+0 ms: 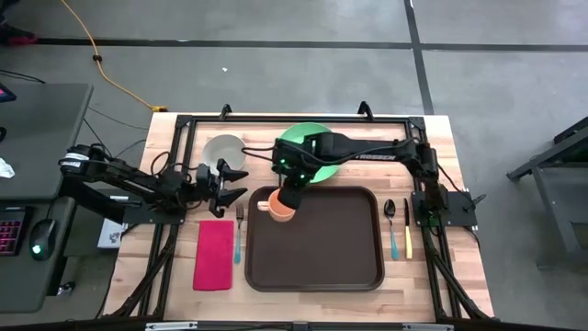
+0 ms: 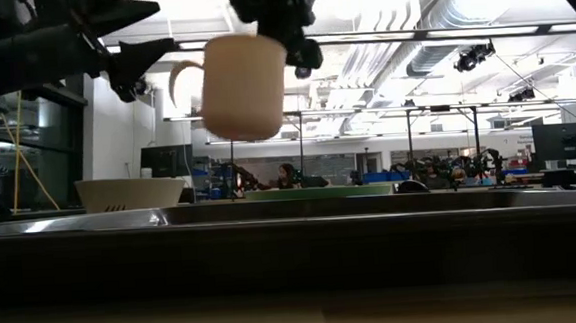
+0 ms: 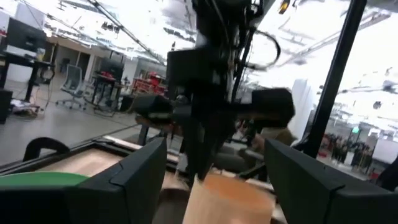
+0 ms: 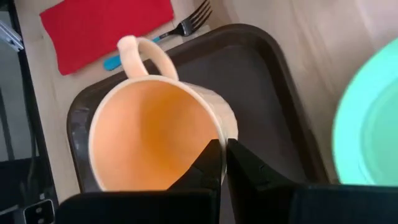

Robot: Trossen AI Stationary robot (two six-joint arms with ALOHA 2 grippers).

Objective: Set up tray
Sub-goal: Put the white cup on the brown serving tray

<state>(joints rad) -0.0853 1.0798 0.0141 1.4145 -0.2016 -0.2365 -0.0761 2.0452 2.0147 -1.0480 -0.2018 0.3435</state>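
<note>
Dark brown plastic makes up the tray [image 1: 317, 253], a wide rectangle with rounded corners and a raised rim, lying flat in the middle of the pale wooden table [image 1: 459, 138]. Its smooth floor is bare apart from the corner nearest the left arm, above which a mug [image 1: 280, 206] hangs.

That mug is a cream-coloured cylinder with a looped handle and a smooth orange-tan inside. The right gripper [image 1: 292, 196] holds it from above, its two dark fingers pinched on the rim about a quarter turn round from the handle, one finger inside and one outside the wall, as the right wrist view [image 4: 222, 163] shows. In the low view the mug [image 2: 240, 86] is clear of the tray, upright, handle turned toward the left arm.

The left gripper [image 1: 237, 182] is just beside the mug, over bare wood off the tray's edge, with its fingers spread wide and nothing between them; its wrist view looks past them [image 3: 214, 180] at the mug and the other arm.

Beyond the tray sit a round green plate [image 1: 310, 147], partly under the right arm, and a round whitish bowl [image 1: 223, 151]. A flat red cloth napkin [image 1: 214, 254] and a fork [image 1: 239, 230] with a blue handle lie beside the tray on the left; a spoon [image 1: 390, 221] and a knife [image 1: 408, 230] lie on the right.
</note>
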